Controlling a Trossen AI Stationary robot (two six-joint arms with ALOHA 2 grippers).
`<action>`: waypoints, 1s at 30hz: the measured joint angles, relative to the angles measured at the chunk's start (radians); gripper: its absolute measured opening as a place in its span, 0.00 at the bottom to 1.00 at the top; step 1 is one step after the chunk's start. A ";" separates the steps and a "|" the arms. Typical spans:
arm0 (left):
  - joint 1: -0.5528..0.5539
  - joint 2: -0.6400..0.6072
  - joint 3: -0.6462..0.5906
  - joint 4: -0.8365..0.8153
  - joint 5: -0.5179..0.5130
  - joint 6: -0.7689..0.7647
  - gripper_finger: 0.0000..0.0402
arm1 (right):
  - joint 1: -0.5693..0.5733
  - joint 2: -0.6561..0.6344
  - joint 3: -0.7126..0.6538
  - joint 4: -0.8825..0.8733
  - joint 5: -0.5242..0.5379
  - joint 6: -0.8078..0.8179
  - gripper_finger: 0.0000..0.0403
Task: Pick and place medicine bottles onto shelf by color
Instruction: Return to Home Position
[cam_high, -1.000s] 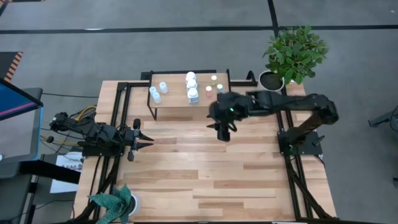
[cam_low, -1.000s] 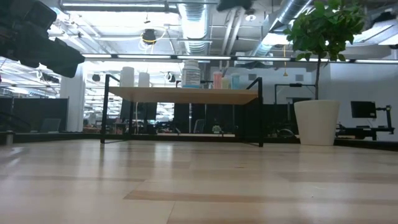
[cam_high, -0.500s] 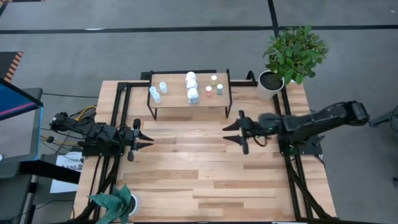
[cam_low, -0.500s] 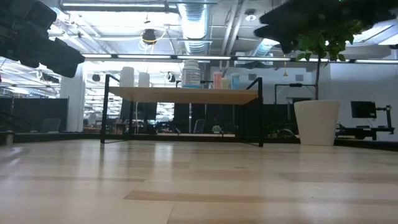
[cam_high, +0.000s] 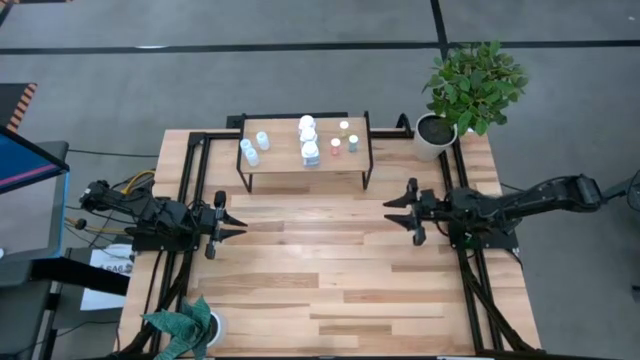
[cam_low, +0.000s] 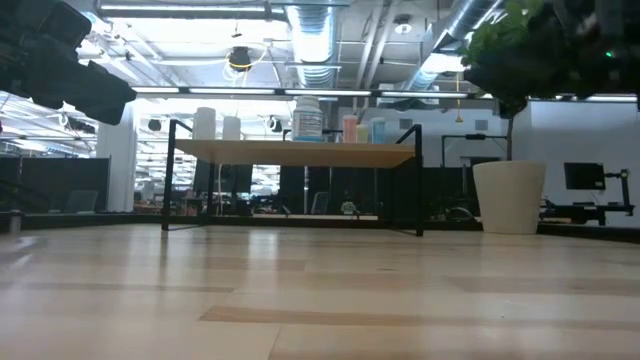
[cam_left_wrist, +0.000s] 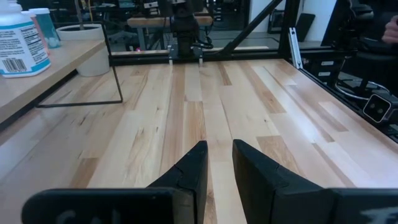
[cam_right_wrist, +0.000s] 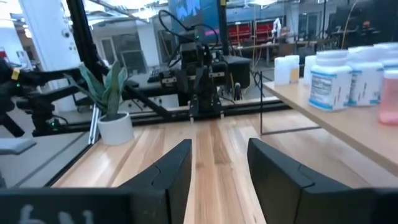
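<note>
Presently all nine medicine bottles (cam_high: 309, 137) stand upright on the shelf (cam_high: 280, 160), which sits at the far edge of the table (cam_high: 320, 280), about midway across. No bottle lies on the tabletop. Grouping as seen from above: three small white bottles (cam_high: 252, 150) at the shelf's left end; three larger white labelled bottles (cam_high: 311, 152) in a close column near the middle; at the right end a reddish bottle (cam_high: 335, 143) just beside a greenish bottle (cam_high: 352, 143), with one pale bottle (cam_high: 343, 126) behind them. The low view shows the row level on the board.

The left gripper (cam_high: 236, 224) is held well above the table top at the table's left side, pointing inward, well apart from the shelf. Its jaws are narrowly parted and hold nothing.

The right gripper (cam_high: 388, 212) sits at the table's right side, facing the left one, in front of the shelf's right end and clear of it. Its jaws stand moderately apart and are empty.

A potted plant (cam_high: 437, 130) stands at the far right corner, near the shelf.
</note>
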 joint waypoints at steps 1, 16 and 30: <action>0.000 0.000 0.000 0.000 0.000 0.000 0.16 | 0.000 -0.031 -0.011 -0.019 0.000 -0.001 0.44; 0.000 0.000 0.000 0.000 0.000 0.000 0.16 | 0.003 -0.362 -0.086 -0.419 0.002 0.068 0.39; 0.000 0.000 0.000 0.000 0.000 0.000 0.16 | 0.015 -0.460 -0.087 -0.634 -0.005 0.066 0.36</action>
